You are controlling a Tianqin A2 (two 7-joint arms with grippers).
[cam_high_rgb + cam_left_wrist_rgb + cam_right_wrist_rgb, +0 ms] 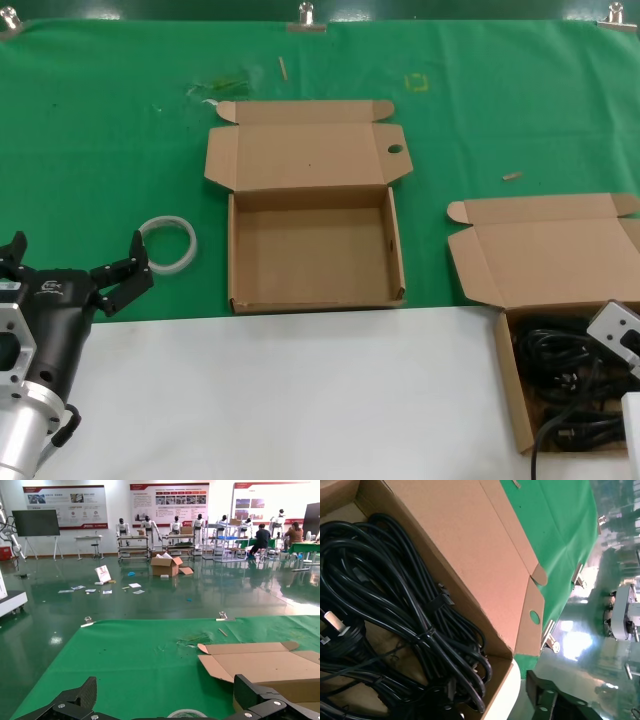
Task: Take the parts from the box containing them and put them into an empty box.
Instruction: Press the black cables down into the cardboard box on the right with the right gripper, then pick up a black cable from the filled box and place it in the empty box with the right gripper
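The parts, black power cables (pixel 570 385) in coiled bundles, fill the brown box containing them (pixel 507 375) at the front right, its lid (pixel 545 250) open. In the right wrist view the cables (pixel 395 605) lie close below. My right gripper (pixel 495 705) hangs open there, one finger down among the cables and the other finger (pixel 545 700) outside the box wall (pixel 500 680). The empty box (pixel 398 250) stands in the middle with its holed lid (pixel 310 155) folded back. My left gripper (pixel 78 248) stands open at the front left, holding nothing.
A translucent white tape ring (pixel 168 243) lies on the green cloth (pixel 120 140) just right of my left gripper, also showing as the tape ring (pixel 187 713) between its fingers. A white tabletop (pixel 300 400) runs along the front. Small scraps (pixel 512 176) dot the cloth.
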